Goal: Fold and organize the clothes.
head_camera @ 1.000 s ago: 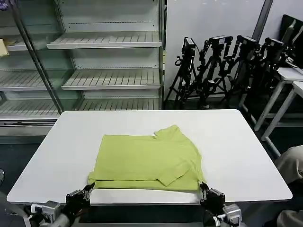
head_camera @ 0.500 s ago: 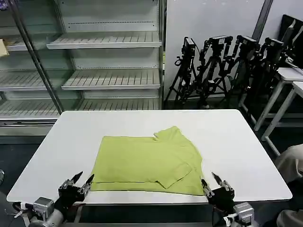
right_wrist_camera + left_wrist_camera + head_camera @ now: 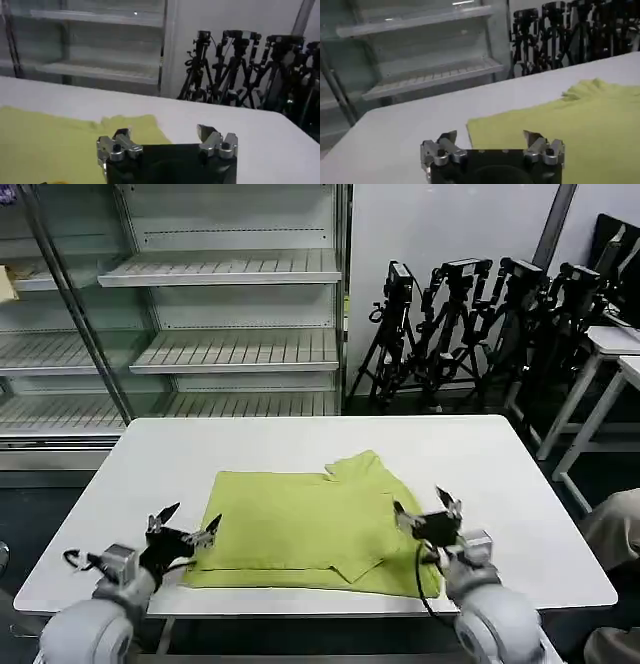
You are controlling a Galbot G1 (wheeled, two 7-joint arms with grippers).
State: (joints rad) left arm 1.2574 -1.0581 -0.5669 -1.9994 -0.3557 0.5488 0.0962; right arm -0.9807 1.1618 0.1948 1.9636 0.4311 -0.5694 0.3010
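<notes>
**Where my three cameras look**

My head camera looks down from high up at the whole table (image 3: 520, 484). My two wrist cameras sit low, close behind my fingers, facing forward across the table. All three see the shirt (image 3: 300, 524), the shelves (image 3: 220, 269) and the tripods (image 3: 470, 324).

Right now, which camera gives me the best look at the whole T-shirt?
The head view: the T-shirt lies flat on the white table, most of its outline visible between both open grippers. The left wrist view catches one corner and an edge; the right wrist view a partial stretch.
</notes>
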